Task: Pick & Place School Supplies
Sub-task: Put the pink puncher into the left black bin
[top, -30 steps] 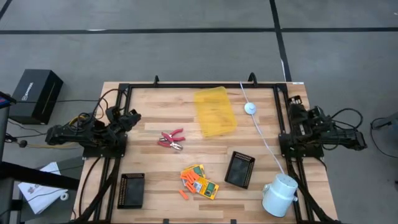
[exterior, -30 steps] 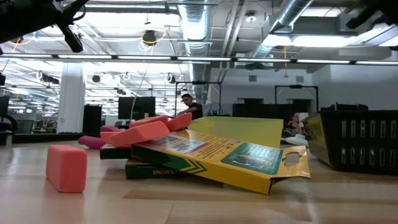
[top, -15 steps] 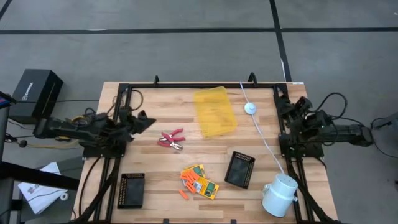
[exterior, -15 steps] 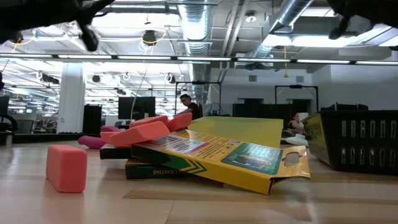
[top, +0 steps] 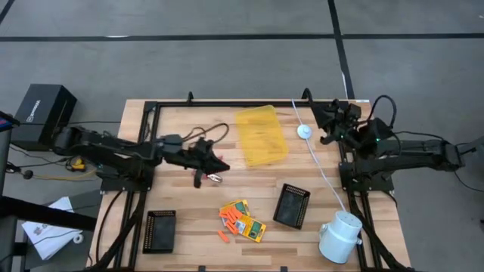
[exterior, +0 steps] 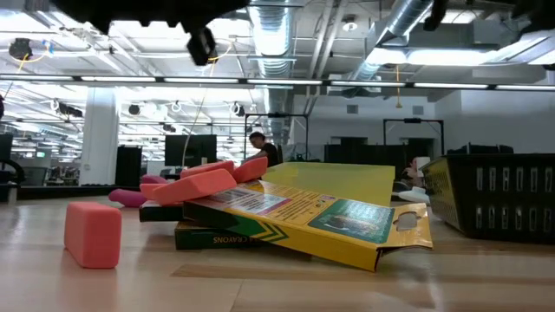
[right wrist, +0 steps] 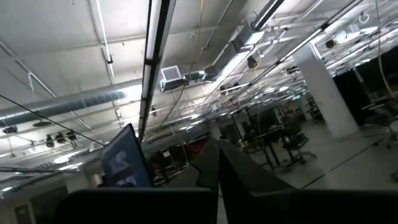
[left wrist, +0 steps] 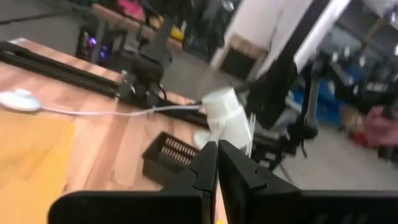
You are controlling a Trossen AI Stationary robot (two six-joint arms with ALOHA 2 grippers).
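The school supplies lie on the wooden table. Two yellow-and-green card boxes (top: 247, 221) sit at the near middle, seen close up in the low view as the stacked boxes (exterior: 303, 217). Several orange sticks (top: 227, 221) lie on and beside them. The red-handled pliers (top: 215, 177) are left of the middle. My left gripper (top: 221, 165) hangs shut in the air over the pliers and hides most of them; its shut fingers (left wrist: 217, 163) point level across the table. My right gripper (top: 318, 112) is shut, raised at the far right, and its fingers (right wrist: 217, 163) tilt up at the ceiling.
A translucent yellow tray (top: 262, 134) lies at the far middle. One black ribbed tray (top: 291, 205) is right of the boxes and another (top: 159, 230) is at the near left. A white puck (top: 303, 131) with its cord and a white cylinder (top: 340, 236) occupy the right side.
My left gripper has swung out from the table's left edge toward the middle, sunk a little and tipped toward level; it now stands over the pliers. My right gripper has risen from the right edge toward the far side and tipped upward. Nothing on the table has moved.
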